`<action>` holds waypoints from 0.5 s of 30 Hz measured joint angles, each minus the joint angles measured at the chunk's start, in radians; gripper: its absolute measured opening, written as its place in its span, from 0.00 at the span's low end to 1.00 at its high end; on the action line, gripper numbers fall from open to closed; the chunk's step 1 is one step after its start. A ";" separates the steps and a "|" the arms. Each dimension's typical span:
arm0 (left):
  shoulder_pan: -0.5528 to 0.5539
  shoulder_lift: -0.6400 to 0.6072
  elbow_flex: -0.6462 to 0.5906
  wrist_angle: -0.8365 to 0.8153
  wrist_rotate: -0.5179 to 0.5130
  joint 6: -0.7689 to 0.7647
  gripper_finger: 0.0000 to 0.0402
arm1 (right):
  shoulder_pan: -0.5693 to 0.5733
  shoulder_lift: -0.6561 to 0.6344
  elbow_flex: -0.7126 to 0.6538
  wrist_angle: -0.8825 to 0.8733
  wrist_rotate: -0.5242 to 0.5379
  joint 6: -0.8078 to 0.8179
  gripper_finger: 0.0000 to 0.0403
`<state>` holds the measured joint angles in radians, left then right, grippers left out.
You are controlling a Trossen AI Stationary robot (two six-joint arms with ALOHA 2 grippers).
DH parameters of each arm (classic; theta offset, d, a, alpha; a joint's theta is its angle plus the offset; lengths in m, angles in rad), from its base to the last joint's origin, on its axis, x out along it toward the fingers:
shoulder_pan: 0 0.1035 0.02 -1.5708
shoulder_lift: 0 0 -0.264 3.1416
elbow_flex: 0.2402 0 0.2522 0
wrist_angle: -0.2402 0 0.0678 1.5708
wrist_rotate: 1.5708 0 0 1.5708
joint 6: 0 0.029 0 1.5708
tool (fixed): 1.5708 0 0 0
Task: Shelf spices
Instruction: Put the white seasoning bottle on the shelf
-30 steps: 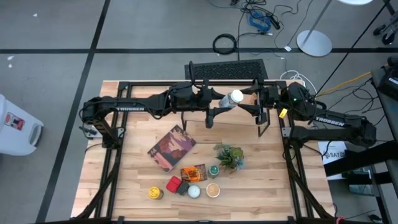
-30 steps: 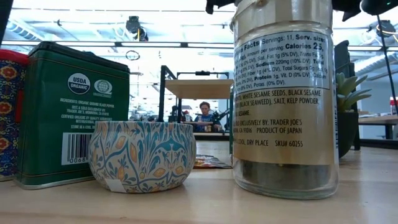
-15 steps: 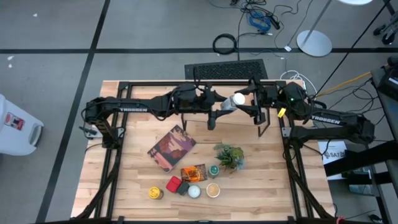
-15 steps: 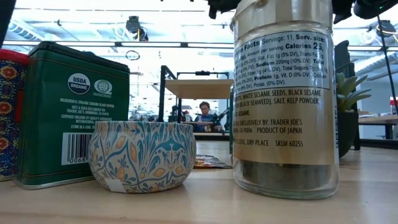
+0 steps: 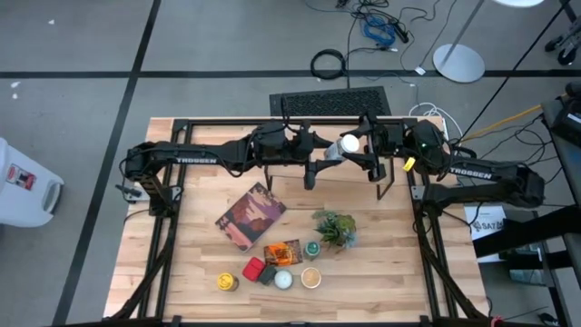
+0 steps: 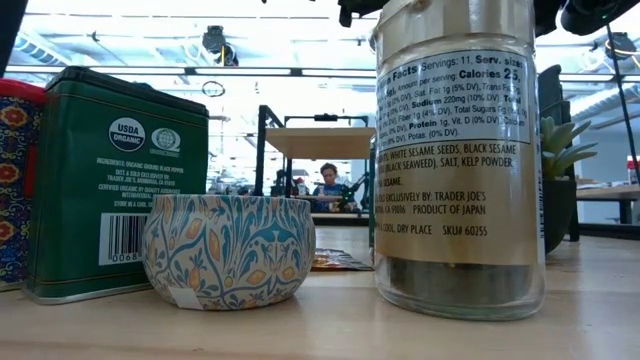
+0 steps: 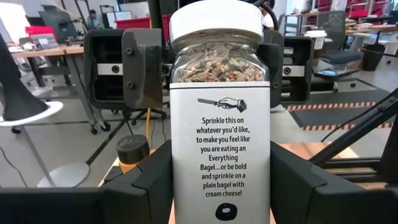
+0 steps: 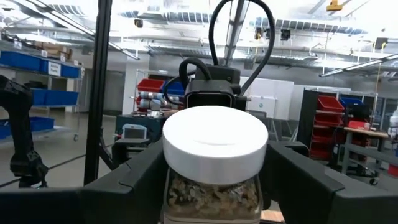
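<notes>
White-lidded seasoning jar [image 7: 219, 112] held in air over far table edge, above shelf [image 5: 331, 102], between both arms. Left gripper [image 7: 217, 186] fingers pinch jar's lower body. Right gripper [image 8: 214, 186] fingers bracket jar just under lid [image 8: 214, 144]; firm contact unclear. Risk: handover mistimed, left releasing before right clamps, jar drops. Remaining spices [image 5: 272, 271] cluster near front edge.

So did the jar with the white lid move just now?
Yes. In the high view the white-lidded jar has tipped more upright and shifted slightly toward the right arm's side, judged against the black mat behind the table.
</notes>
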<state>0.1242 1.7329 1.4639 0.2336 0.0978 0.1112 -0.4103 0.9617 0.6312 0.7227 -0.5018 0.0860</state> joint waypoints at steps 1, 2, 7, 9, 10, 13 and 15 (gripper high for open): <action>0.000 0.000 0.000 -0.001 0.000 0.000 0.49 | 0.000 0.005 0.000 0.004 -0.001 0.001 0.58; 0.000 0.000 0.000 -0.003 0.000 0.000 0.49 | 0.000 0.010 0.000 0.009 -0.003 0.001 0.56; 0.001 0.000 0.000 -0.009 -0.001 0.000 0.49 | 0.000 0.027 0.000 0.038 -0.006 0.003 0.50; 0.001 -0.001 0.000 -0.013 -0.001 0.002 0.49 | 0.000 0.027 0.000 0.041 -0.006 0.003 0.48; 0.001 -0.001 0.000 -0.016 -0.001 0.002 0.49 | 0.000 0.027 0.000 0.042 -0.005 0.003 0.47; 0.001 -0.002 0.002 -0.026 -0.001 0.002 0.49 | 0.000 0.026 0.000 0.043 -0.004 0.003 0.47; 0.001 -0.002 0.002 -0.031 -0.001 0.002 0.49 | 0.000 0.026 0.000 0.043 -0.003 0.003 0.47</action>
<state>0.1249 1.7306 1.4658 0.2030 0.0966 0.1133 -0.4099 0.9874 0.6312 0.7654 -0.5053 0.0891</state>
